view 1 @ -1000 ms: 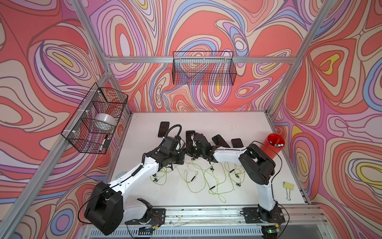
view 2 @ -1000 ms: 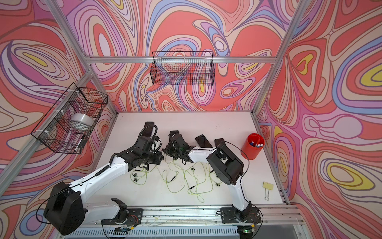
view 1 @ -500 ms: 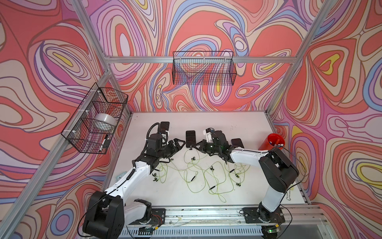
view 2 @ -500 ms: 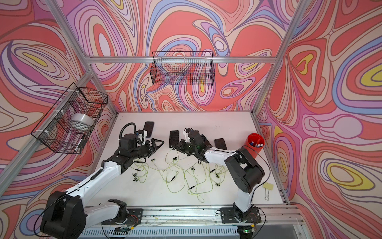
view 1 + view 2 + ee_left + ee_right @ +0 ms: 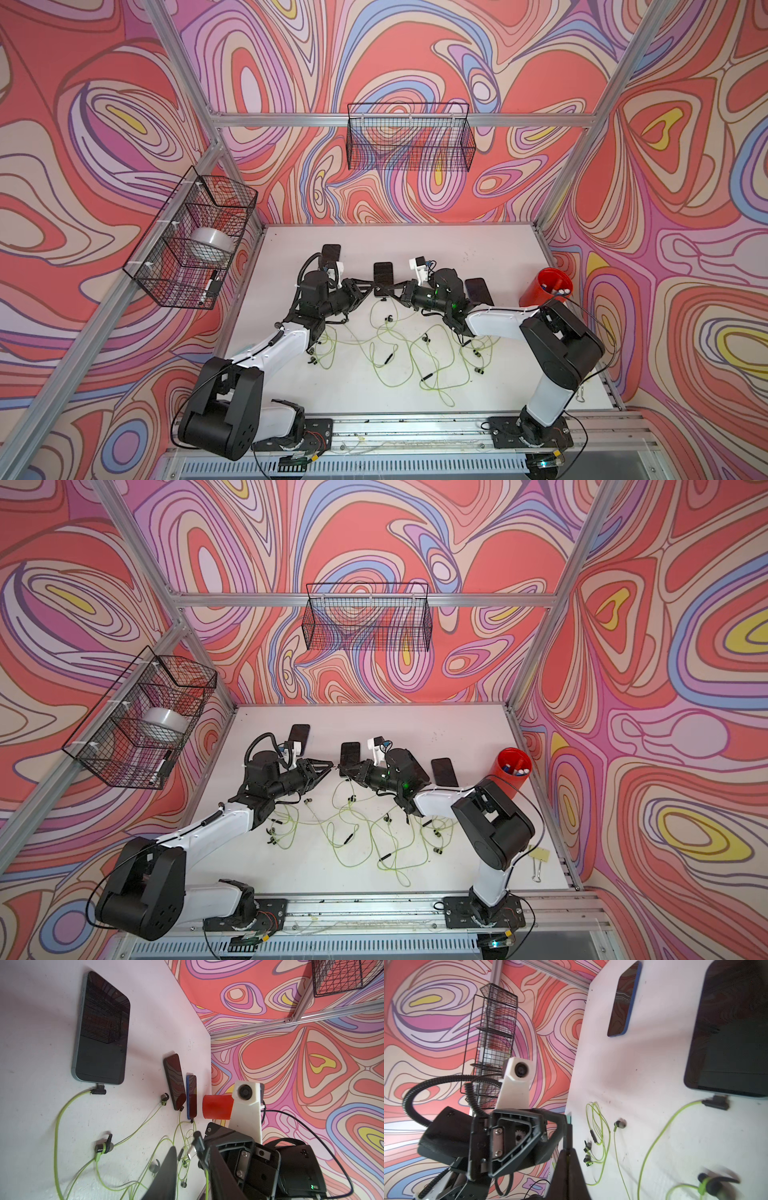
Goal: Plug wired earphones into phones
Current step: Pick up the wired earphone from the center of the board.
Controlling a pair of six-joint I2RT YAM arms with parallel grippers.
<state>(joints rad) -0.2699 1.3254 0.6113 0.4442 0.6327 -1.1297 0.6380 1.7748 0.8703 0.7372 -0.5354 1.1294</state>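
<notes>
Right claw (image 5: 400, 289) clamps plug (image 5: 196, 1141) | red cup (image 5: 536, 291): markers (image 5: 559, 289) | side basket (image 5: 166, 266): tape roll (image 5: 212, 245)

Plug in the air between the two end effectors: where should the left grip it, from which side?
I'd grip the plug by its dark elbow body, coming from behind, opposite the silver tip. That tip juts sideways and must stay bare. The green cord leaves one end, where the right end effector looks shut on the plug.

Both top views look down on the whole table (image 5: 478, 249); wrist views — close, low — face each other's camera (image 5: 247, 1093).
</notes>
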